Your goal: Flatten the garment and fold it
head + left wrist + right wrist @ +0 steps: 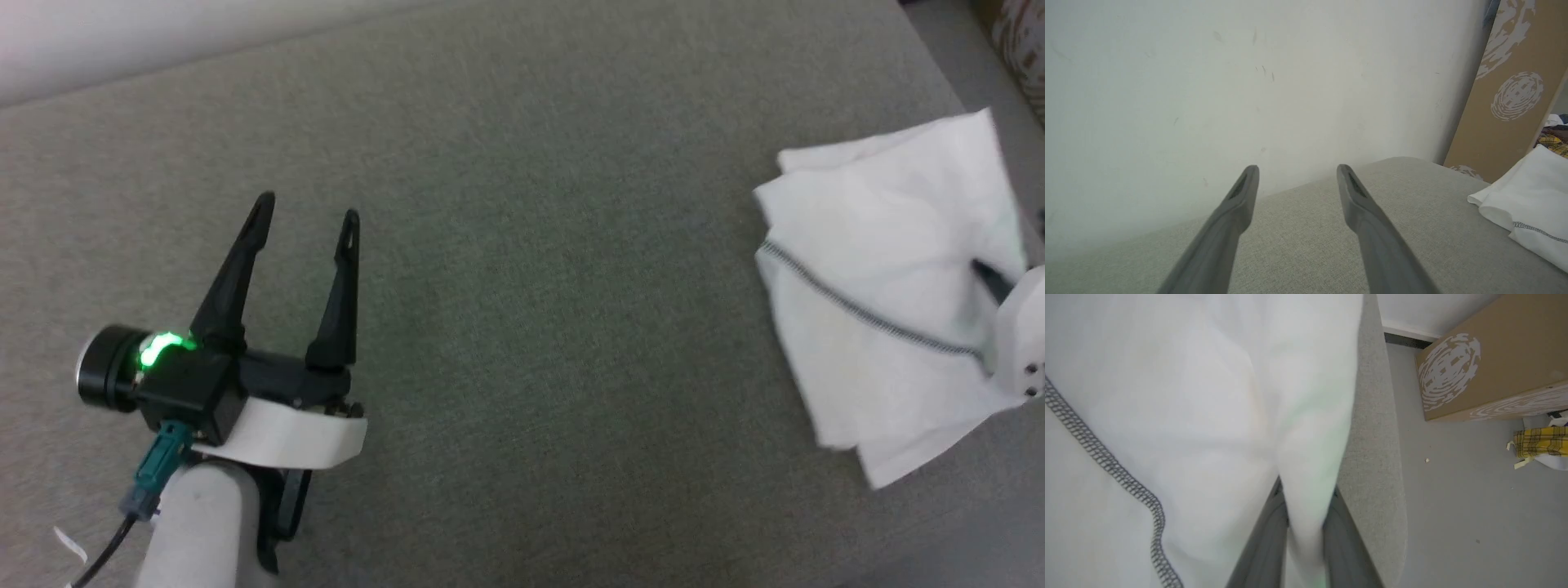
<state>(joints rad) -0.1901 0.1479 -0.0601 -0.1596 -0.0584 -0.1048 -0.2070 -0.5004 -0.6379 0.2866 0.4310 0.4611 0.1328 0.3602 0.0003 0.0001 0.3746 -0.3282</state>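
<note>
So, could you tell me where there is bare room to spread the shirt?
The widest bare stretch of grey fabric surface lies between the left end effector and the shirt, back to the wall. Crowded at the right edge, where the right end effector pinches the bunched shirt.

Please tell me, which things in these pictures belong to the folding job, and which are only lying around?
For the job:
- white shirt
- right fingers, pinching the shirt
- left fingers, open and holding nothing
- grey cushion under the shirt

Lying about:
- brown printed box
- yellow checked cloth on the floor
</note>
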